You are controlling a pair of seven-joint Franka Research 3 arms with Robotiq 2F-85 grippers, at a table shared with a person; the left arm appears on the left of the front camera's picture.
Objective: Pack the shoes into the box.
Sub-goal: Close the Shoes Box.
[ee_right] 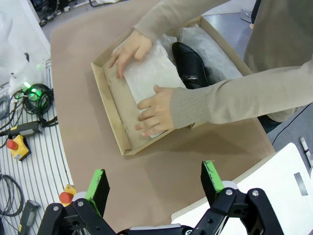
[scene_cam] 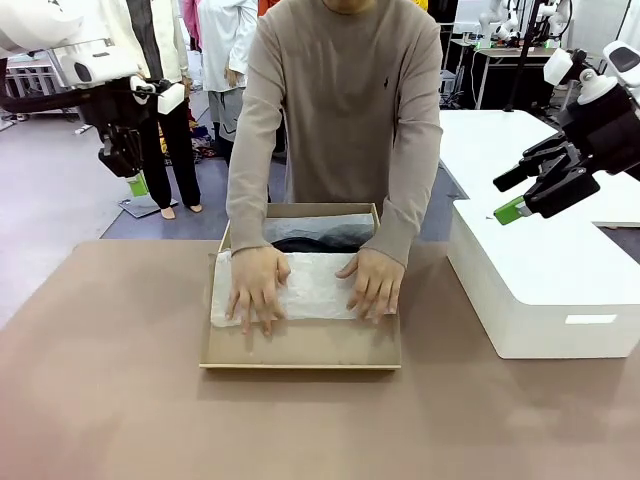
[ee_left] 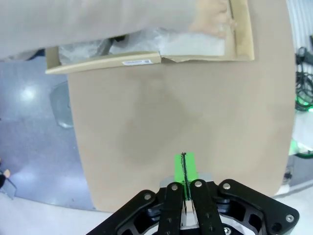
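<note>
The cardboard shoebox [scene_cam: 300, 355] sits open in the middle of the table [scene_cam: 120, 400]. A black dress shoe [ee_right: 190, 66] lies inside, partly under white tissue paper [scene_cam: 315, 285]. A person's right hand [scene_cam: 258, 290] and left hand [scene_cam: 372, 285] press flat on that paper.

The right gripper [ee_right: 154, 182] hangs high with its fingers spread wide and nothing between them. The shoebox lies ahead of its fingertips, well apart across bare tabletop, and the shoe's long axis runs slantwise to the gap between the fingers.

The left gripper [ee_left: 185, 169] is pinched closed on nothing, also raised, with the shoebox far ahead of its tips.

The person's hands are much the nearest, so the tissue folding likely falls to them.
</note>
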